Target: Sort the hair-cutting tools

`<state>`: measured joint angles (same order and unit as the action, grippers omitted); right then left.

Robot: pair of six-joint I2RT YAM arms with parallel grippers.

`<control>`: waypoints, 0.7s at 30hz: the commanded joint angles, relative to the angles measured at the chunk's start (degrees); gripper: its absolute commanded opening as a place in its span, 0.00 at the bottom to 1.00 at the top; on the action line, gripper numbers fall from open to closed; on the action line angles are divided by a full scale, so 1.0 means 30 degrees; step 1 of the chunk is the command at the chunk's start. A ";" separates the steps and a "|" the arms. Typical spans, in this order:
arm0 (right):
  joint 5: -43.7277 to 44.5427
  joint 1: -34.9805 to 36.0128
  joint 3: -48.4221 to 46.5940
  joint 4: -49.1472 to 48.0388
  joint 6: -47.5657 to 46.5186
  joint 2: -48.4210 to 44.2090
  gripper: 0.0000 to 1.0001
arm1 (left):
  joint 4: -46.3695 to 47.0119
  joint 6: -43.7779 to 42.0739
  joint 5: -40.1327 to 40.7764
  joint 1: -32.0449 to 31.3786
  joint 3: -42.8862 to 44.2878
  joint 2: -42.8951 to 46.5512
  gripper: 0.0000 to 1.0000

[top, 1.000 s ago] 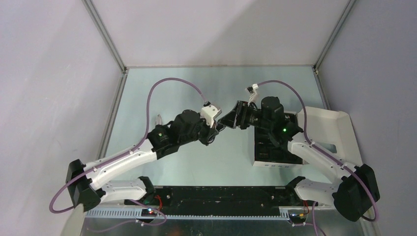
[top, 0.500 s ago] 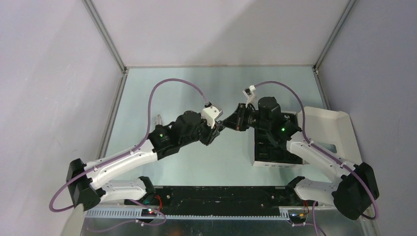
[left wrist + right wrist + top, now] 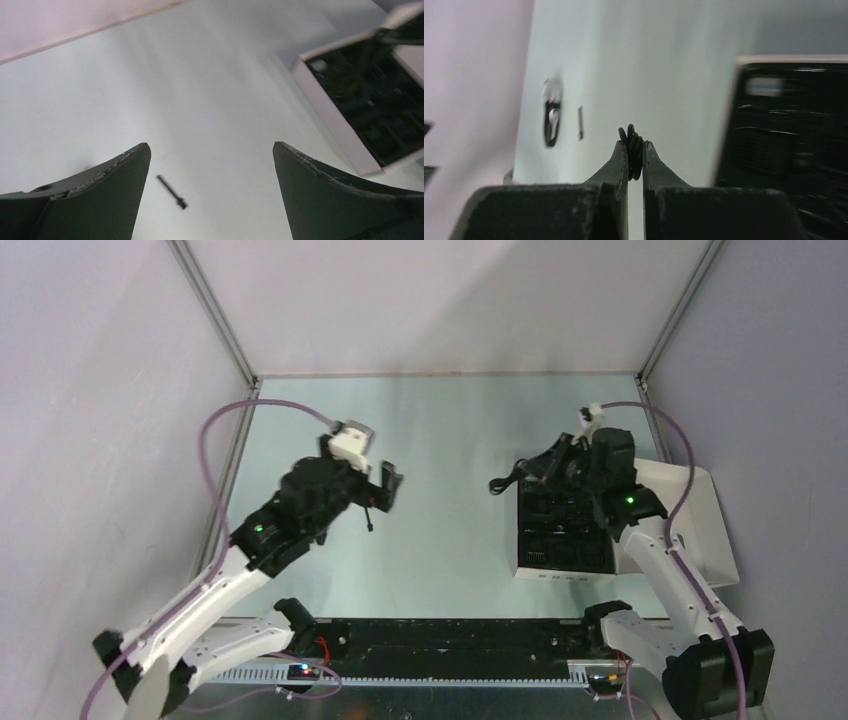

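Note:
My right gripper point(image 3: 635, 145) is shut on a small black coiled bundle point(image 3: 630, 136), which sticks up between its tips. In the top view that gripper point(image 3: 528, 466) hangs over the left part of the white box point(image 3: 560, 575). My left gripper point(image 3: 210, 147) is open and empty above the table, left of centre point(image 3: 385, 485). A thin black brush point(image 3: 171, 191) lies on the table beneath it, near its left finger point(image 3: 107, 185). The right wrist view also shows the brush point(image 3: 580, 122) beside a dark clipper body with a silvery tip point(image 3: 551, 120), far off.
The white box has a black insert point(image 3: 562, 525) with moulded slots, and its open lid point(image 3: 700, 520) lies to the right. It also shows in the left wrist view point(image 3: 325, 115) and the right wrist view point(image 3: 730, 125). Grey walls enclose the table.
The two grippers were together at mid-table. The left one opened and drew back to the left. The right one closed on the black bundle and carried it right, towards the box.

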<state>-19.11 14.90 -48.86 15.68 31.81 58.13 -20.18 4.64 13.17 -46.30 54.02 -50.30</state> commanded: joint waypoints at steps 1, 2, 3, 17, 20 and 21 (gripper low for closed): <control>0.2086 -0.2920 -0.0888 0.1940 -0.1608 -0.0823 0.00 | -0.1323 0.1055 0.0359 0.3389 -0.0131 0.2608 1.00; 0.2619 -0.3897 -0.0890 0.2106 -0.1676 -0.0842 0.00 | -0.1501 0.1329 0.0474 0.4608 -0.0325 0.2935 1.00; 0.2840 -0.4373 -0.0856 0.2216 -0.1716 -0.0885 0.00 | -0.1826 0.1458 0.0547 0.5261 -0.0435 0.3627 1.00; 0.7768 -0.8978 0.1335 -0.0719 -0.0214 0.0142 0.00 | 0.0878 0.1671 1.0626 0.8989 -0.5667 0.8976 1.00; 0.8264 -0.8979 0.2039 -0.1532 0.0543 0.0638 0.00 | 0.1273 0.1552 1.1613 0.8643 -0.6072 0.9487 1.00; 0.8646 -0.8906 0.2500 -0.1938 0.0972 0.0665 0.00 | 0.1335 0.1497 1.2004 0.8412 -0.6121 0.9568 1.00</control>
<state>1.65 -11.86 -44.38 16.16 30.44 59.07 -21.43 9.02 40.66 -19.81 35.94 -23.35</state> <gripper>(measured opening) 0.066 0.996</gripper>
